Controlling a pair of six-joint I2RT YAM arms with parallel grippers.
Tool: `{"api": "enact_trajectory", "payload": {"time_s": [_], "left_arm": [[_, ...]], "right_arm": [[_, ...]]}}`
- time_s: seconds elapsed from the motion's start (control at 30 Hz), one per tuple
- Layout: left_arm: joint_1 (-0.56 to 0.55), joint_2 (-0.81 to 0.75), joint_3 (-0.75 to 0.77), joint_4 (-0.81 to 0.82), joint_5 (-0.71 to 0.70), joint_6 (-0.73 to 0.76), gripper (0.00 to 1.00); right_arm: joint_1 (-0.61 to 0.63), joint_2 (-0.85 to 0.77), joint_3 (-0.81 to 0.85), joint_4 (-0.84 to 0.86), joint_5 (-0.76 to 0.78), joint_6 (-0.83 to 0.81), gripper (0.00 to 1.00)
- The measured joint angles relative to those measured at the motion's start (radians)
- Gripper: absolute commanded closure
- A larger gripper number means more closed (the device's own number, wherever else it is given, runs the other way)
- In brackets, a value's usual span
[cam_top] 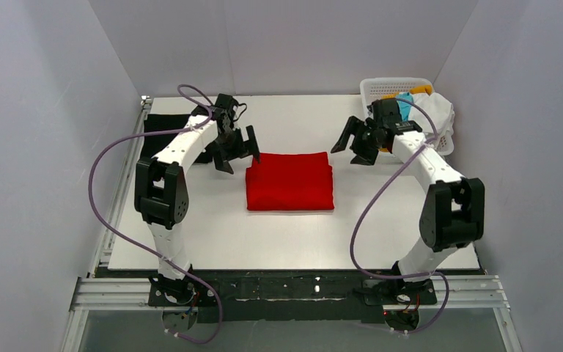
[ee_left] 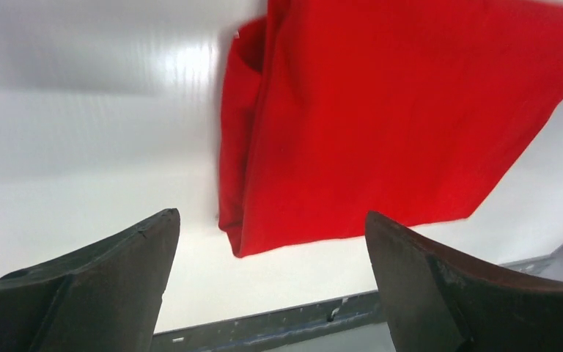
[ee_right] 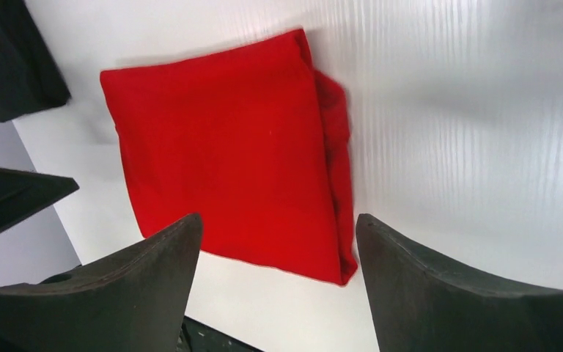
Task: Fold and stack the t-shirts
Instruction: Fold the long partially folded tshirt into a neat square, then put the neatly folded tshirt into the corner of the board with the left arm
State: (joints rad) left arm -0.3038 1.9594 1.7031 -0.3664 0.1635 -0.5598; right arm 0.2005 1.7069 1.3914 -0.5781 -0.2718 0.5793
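Red soft cloth t-shirt [cam_top: 289, 181] sits folded into a chunky rectangle flat mid-way on the smooth white desk [cam_top: 293, 238], with the left claw [cam_top: 237, 153] and right claw [cam_top: 353, 146] both spread wide by its far corners, gripping nothing.

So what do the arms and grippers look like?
The left arm and right arm match: white links, bulky black joints, a lilac cable looping alongside each. The left gripper and right gripper are black, with two broad tapering fingers.
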Motion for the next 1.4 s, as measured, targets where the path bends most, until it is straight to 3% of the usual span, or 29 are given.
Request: {"api": "enact_trajectory", "payload": {"time_s": [0.23, 0.63, 0.77, 1.07, 1.4], "left_arm": [[-0.005, 0.006, -0.150, 0.076, 0.118, 0.053, 0.02], [-0.061, 0.108, -0.192, 0.152, 0.175, 0.068, 0.02], [-0.087, 0.113, -0.189, 0.151, 0.161, 0.064, 0.23], [-0.196, 0.213, -0.042, 0.036, -0.027, 0.032, 1.00], [-0.233, 0.316, 0.173, -0.155, -0.285, 0.026, 1.00]], "right_arm": [[0.002, -0.270, -0.265, 0.047, 0.012, -0.001, 0.13], [0.002, -0.417, -0.327, -0.006, 0.058, -0.055, 0.14], [0.002, -0.470, -0.335, -0.015, 0.080, -0.072, 0.14], [0.002, -0.506, -0.375, -0.042, 0.125, -0.104, 0.14], [0.002, -0.548, -0.375, -0.050, 0.146, -0.146, 0.14]]}}
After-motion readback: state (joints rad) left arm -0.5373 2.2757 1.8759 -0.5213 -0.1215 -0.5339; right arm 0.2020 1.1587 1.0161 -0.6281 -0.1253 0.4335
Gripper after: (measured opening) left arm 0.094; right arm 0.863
